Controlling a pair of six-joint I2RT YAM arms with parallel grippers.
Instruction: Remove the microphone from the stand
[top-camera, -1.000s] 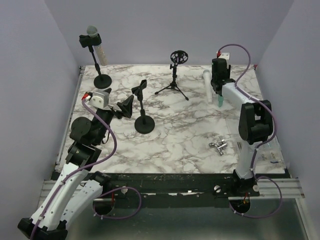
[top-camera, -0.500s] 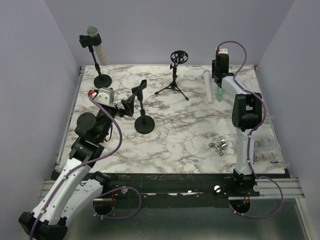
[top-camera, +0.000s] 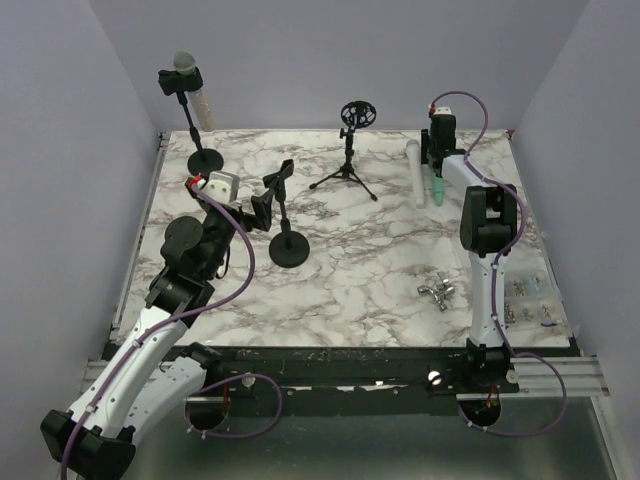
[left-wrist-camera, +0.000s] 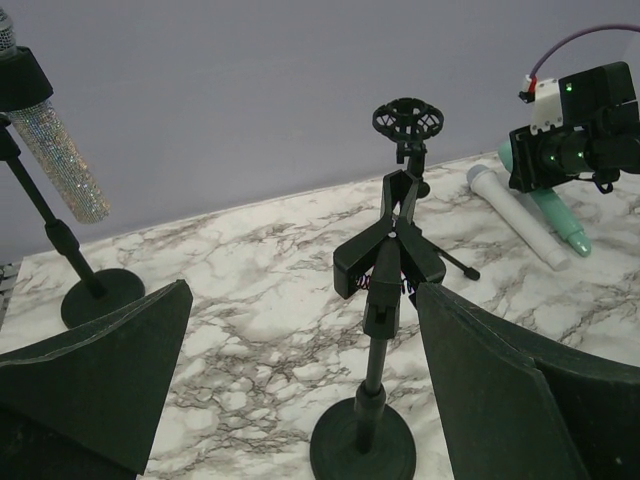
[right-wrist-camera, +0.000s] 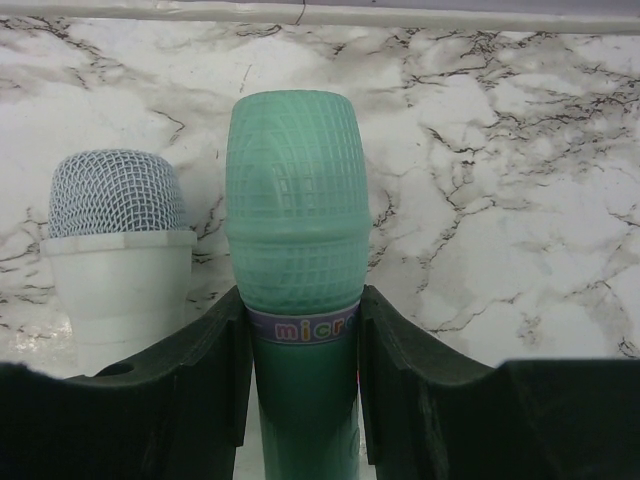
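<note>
Far left, back corner: glittery microphone (top-camera: 200, 105) seated head-up in the clip of its stand (top-camera: 206, 161), not yet lifted out. Tall and narrow-based, so easy to topple if tugged sideways rather than drawn up out of the clip.

Next along: left end effector (left-wrist-camera: 302, 290) spread wide, holding nothing, pointed at the empty clip stand (top-camera: 289, 248) just ahead. Risk here: tipping that light stand by pressing forward, perhaps into the tripod stand (top-camera: 348, 160) behind.

Further right: white microphone (right-wrist-camera: 118, 260) flat on the table (top-camera: 350, 290), green microphone (right-wrist-camera: 292, 190) just beside it, pinched between the pads of the right end effector (right-wrist-camera: 300, 300). Danger on release: a round body, likely to roll against the white one or off toward the table's right edge if dropped rather than settled.
</note>
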